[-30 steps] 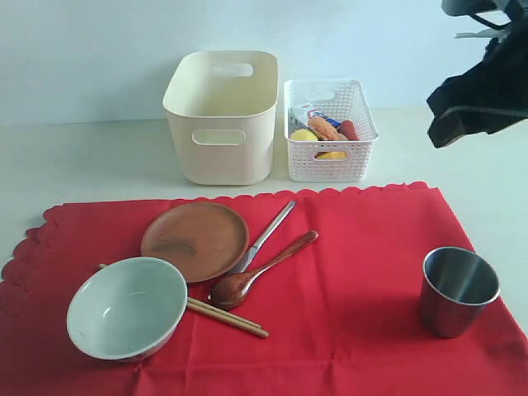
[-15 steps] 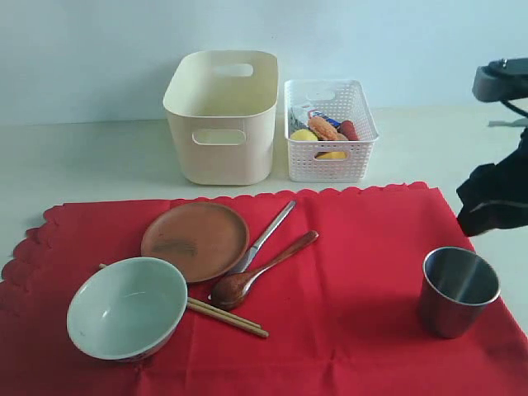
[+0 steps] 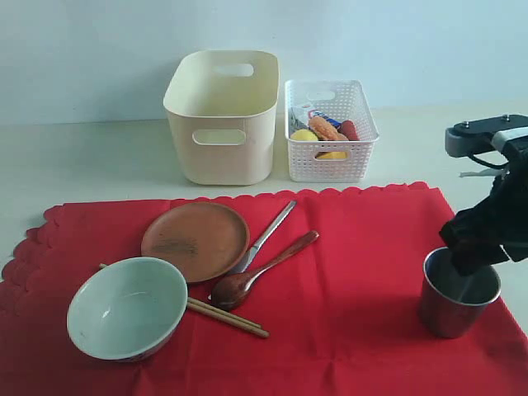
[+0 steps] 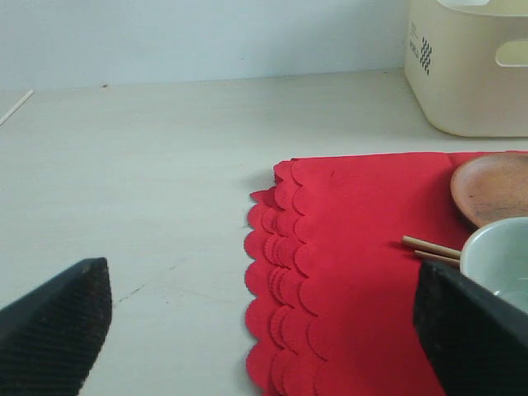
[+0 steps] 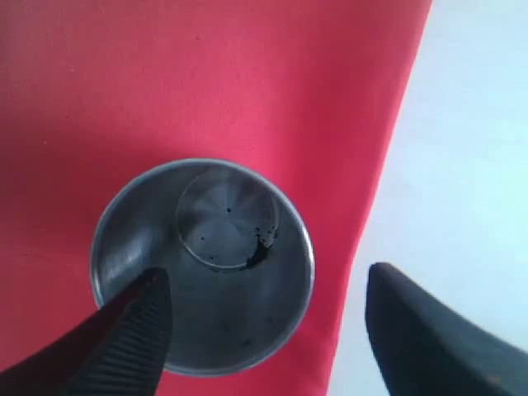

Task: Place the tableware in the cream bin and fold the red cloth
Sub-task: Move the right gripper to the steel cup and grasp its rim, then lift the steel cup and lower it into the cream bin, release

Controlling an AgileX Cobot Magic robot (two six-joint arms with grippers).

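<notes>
On the red cloth lie a pale bowl, a brown plate, a wooden spoon, a slim metal utensil and chopsticks. The steel cup stands upright at the cloth's right edge. My right gripper hangs open just above the cup, one finger over its rim and the other outside it. My left gripper is open and empty above the cloth's scalloped left edge. The cream bin stands behind the cloth.
A white perforated basket holding food sits right of the cream bin. The pale table lies bare to the left of the cloth. The cup is close to the table's right side.
My right arm has come down from the upper right to just above the steel cup. The tableware and the cloth have not moved.
</notes>
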